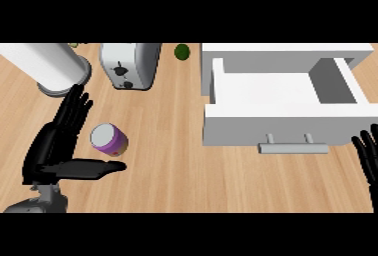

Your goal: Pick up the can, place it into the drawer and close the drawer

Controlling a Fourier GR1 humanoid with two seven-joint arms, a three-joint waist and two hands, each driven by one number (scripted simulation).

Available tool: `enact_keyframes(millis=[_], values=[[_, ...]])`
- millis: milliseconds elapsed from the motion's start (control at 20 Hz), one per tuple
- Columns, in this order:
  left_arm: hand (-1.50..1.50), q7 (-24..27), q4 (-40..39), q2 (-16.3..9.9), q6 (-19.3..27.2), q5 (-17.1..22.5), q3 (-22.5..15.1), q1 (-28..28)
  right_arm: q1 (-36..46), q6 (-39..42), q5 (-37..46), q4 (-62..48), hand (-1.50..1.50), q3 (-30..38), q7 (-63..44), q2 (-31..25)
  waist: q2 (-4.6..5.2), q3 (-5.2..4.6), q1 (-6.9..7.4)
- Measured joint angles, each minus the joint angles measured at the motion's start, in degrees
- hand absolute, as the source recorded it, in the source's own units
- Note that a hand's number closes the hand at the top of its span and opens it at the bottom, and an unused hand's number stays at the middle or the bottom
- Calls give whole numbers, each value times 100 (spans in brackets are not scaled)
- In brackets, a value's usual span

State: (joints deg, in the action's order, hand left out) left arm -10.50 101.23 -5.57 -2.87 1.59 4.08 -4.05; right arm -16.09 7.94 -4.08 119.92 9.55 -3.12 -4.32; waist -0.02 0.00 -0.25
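Here, nearest the viewer, the left hand lies with fingers straight and thumb spread toward the right, released and grasping nothing; the can, purple-walled with a pale top, stands on the wooden counter just beside that hand, in the gap between fingers and thumb, whether touching cannot be told; the right hand rests open at the right edge, fingers up, near the drawer's handle. Farther off, the white drawer stands pulled out with nothing visible inside; to the left of it, a toaster, a white cylinder and a small green object. The step in hand appears to be the approach to grasp; the next move likely calls for curling fingers and thumb round the can before lifting it rightward to the drawer.
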Motion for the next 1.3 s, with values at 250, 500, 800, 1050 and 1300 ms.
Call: enact_keyframes(millis=[250,500,800,1050,1300], values=[[-150,379,-409,40,10,-90,47,32,79,132,-27,-207,-150,151,113,-5,0,-1,7],[-150,890,-1084,31,0,-158,162,-29,82,196,30,-239,-150,210,171,45,1,-1,6],[-150,1400,-1693,-73,-70,-156,357,-49,128,336,-74,-241,-150,366,125,32,0,-1,6],[-150,1761,-2026,-171,-157,-141,480,53,219,326,153,-503,-150,291,356,144,0,-1,13],[-150,2347,-2791,-286,-251,-166,639,-78,186,337,158,-335,-150,287,232,190,1,-1,5]])
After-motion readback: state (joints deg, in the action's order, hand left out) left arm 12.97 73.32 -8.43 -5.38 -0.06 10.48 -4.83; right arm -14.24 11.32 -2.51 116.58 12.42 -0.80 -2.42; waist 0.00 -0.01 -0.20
